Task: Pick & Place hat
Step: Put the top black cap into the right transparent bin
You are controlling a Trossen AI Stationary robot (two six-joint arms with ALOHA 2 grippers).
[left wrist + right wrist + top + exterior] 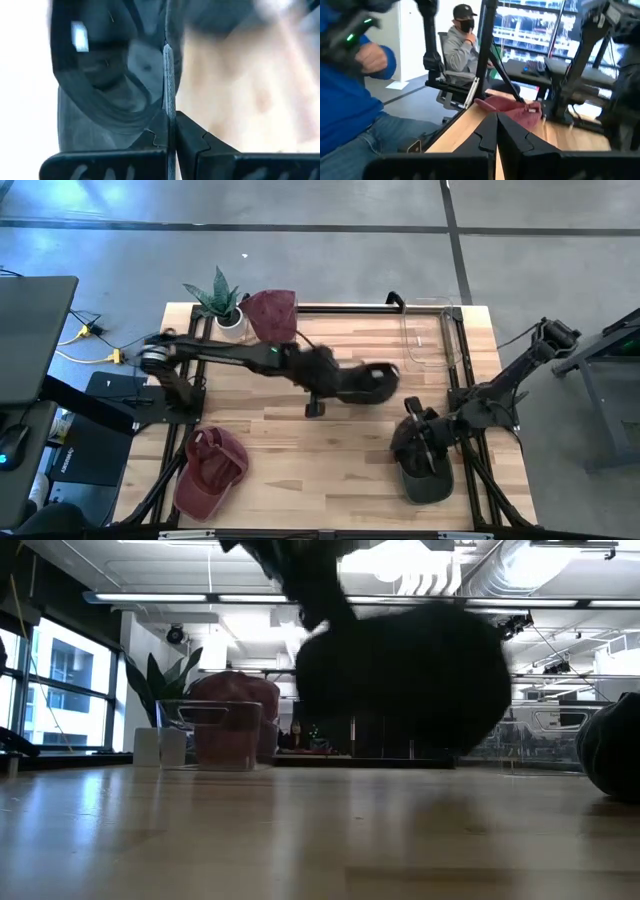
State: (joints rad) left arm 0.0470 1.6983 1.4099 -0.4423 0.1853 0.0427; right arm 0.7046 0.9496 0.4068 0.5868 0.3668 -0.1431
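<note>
My left gripper reaches over the table's middle and is shut on a black hat. In the low view this hat hangs clear above the wood. My right gripper waits near the table's right near corner, shut with nothing between its fingers. It is above a second black hat, which lies on the table. A red hat lies at the left near edge. Another red hat sits at the far edge. My left gripper pinches a thin edge of the black hat between its two fingers. The edge runs straight out from between the fingertips. The arm comes level from the table's left. The hat is lifted clear of the table and hangs beyond the fingers.
A potted plant stands at the far left, next to the far red hat. A clear container sits at the far right corner. People sit beyond the table's left side.
</note>
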